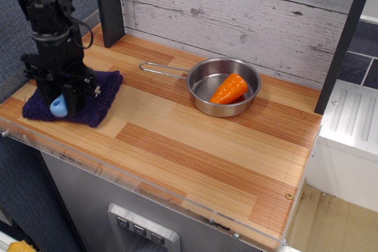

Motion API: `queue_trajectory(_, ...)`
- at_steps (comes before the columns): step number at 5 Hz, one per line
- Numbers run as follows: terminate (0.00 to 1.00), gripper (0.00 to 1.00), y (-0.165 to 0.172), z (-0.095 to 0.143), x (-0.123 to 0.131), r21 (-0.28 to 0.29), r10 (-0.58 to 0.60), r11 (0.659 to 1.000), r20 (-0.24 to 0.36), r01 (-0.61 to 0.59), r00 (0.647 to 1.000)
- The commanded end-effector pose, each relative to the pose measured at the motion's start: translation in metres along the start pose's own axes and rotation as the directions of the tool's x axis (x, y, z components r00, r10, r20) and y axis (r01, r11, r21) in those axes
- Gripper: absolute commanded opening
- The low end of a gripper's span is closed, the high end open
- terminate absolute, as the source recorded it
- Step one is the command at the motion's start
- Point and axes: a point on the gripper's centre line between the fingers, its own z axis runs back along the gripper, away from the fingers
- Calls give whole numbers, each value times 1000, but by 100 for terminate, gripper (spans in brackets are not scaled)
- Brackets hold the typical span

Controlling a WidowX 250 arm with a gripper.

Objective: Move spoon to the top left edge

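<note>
Light-blue handle of the spoon (58, 107) shows between the gripper (61, 100) fingers above the purple towel (100, 101), apparently clamped, though grip depth is hidden; a shallow hold risks dropping it before the top left edge (94, 35).

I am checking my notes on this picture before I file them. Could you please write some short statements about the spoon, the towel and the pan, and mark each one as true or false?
1. The gripper is low over the purple towel. True.
2. The light-blue handle of the spoon shows between the gripper fingers. True.
3. The steel pan is empty. False: an orange carrot lies in it.
4. The pan's long handle points toward the towel side. True.
5. The towel lies near the right end of the wooden countertop. False: it lies at the left end.
</note>
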Motion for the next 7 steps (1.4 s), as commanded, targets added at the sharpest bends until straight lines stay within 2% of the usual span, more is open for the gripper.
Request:
queue_trajectory(1,0,0,0,52,9,14,-15,1000,63,14,998)
queue_trajectory(2,0,0,12,44,22,13,7,1000,66,-7,998)
queue_trajectory(3,0,0,21,32,45,15,17,1000,97,-19,995)
queue_trajectory(5,0,0,8,11,95,37,-43,999,98,39,994)
queue_trajectory(7,0,0,-7,11,118,51,-86,995,115,81,990)
